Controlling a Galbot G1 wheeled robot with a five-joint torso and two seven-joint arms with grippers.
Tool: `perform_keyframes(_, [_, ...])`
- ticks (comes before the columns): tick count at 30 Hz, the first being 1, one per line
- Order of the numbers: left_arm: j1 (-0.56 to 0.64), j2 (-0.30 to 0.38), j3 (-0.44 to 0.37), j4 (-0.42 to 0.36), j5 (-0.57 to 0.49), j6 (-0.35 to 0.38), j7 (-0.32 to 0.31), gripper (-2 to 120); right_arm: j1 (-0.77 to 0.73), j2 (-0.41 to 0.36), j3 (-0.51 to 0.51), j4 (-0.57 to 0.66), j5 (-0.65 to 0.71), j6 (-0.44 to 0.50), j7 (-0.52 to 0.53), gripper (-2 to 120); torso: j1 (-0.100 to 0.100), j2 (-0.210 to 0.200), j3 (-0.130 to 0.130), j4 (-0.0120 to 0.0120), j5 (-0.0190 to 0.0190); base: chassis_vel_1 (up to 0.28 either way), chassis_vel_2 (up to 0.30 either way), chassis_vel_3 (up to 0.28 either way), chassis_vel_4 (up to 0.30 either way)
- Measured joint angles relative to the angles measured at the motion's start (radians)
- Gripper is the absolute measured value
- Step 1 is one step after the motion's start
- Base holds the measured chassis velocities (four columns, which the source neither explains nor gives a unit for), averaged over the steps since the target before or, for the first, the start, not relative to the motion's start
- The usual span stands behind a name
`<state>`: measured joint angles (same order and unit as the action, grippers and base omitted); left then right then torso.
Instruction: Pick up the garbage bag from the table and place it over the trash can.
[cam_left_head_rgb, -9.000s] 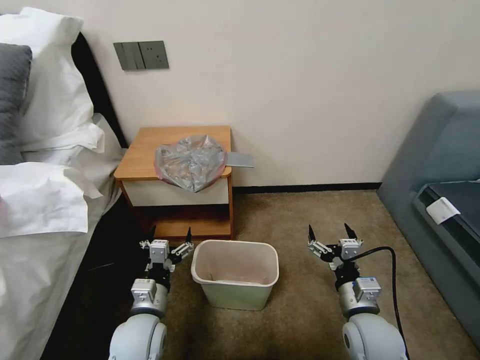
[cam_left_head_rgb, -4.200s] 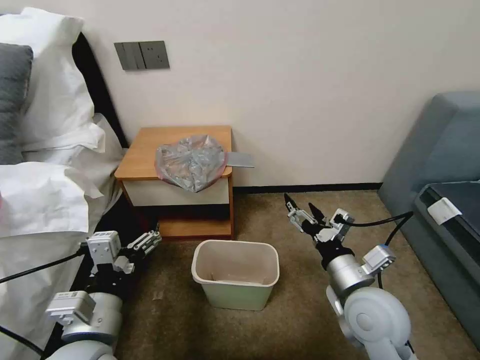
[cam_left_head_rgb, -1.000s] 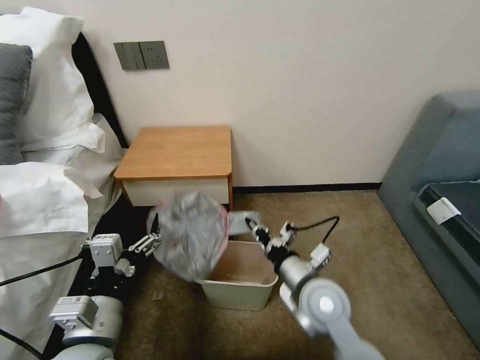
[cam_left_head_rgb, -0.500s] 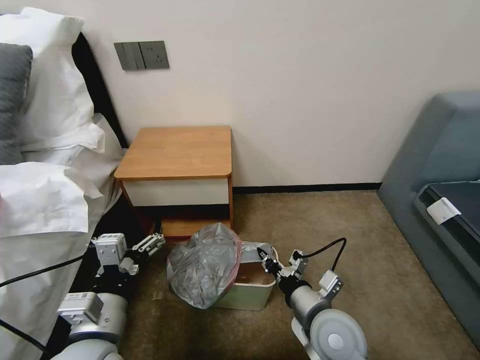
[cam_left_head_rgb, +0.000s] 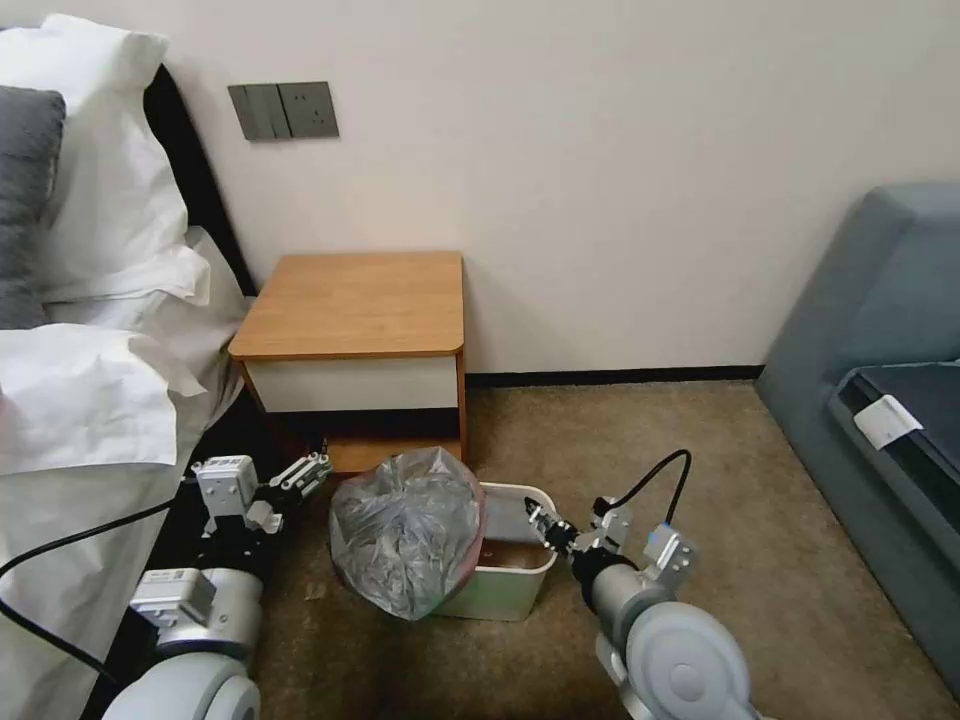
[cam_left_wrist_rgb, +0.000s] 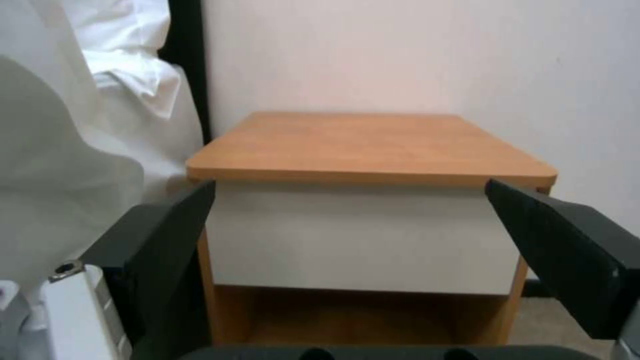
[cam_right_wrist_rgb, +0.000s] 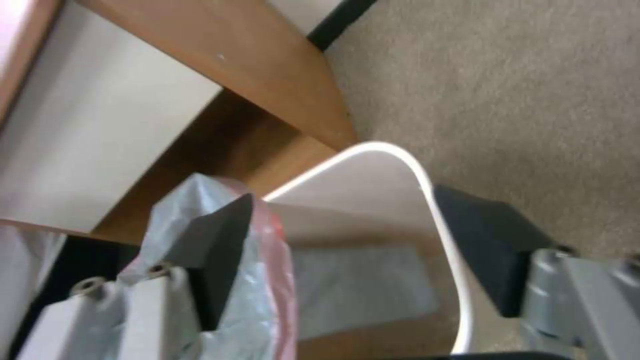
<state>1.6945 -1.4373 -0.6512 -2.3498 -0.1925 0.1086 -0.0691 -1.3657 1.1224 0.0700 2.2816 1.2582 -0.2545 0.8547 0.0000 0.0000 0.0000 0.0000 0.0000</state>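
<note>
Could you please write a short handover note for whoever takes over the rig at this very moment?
Right gripper: open, at the right rim of the cream plastic trash can, holding nothing.
Left gripper: open and idle, low beside the bed, facing the wooden nightstand table.
Crinkled translucent grey garbage bag: off the table, bunched and draped over the can's left rim, hanging down outside.
Done: bag picked up and brought to the can.
Left: spread the bag's mouth over the whole rim; it covers one side so far.
</note>
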Motion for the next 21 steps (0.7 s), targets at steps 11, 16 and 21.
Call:
perform_keyframes(11, [0.012,-0.002,0.007,0.019,-0.019,0.028,-0.001,100,-0.065,-0.025,0.186,0.034,-0.059,-0.015,-0.212,100,0.0,0.0,0.0,-0.0001,0.0,0.0,0.0,0.0,0.0])
perform_keyframes(16, [0.057,0.006,0.047,0.047,-0.021,0.076,-0.006,100,-0.1,-0.021,0.228,0.011,-0.183,0.022,-0.298,100,0.0,0.0,0.0,0.0001,0.0001,0.0,0.0,0.0,0.0])
perform_keyframes(21, [0.056,0.01,0.13,0.109,-0.02,0.097,-0.03,100,-0.128,-0.007,0.237,0.008,-0.221,0.041,-0.315,100,0.0,0.0,0.0,0.0,0.0,0.0,0.0,0.0,0.0])
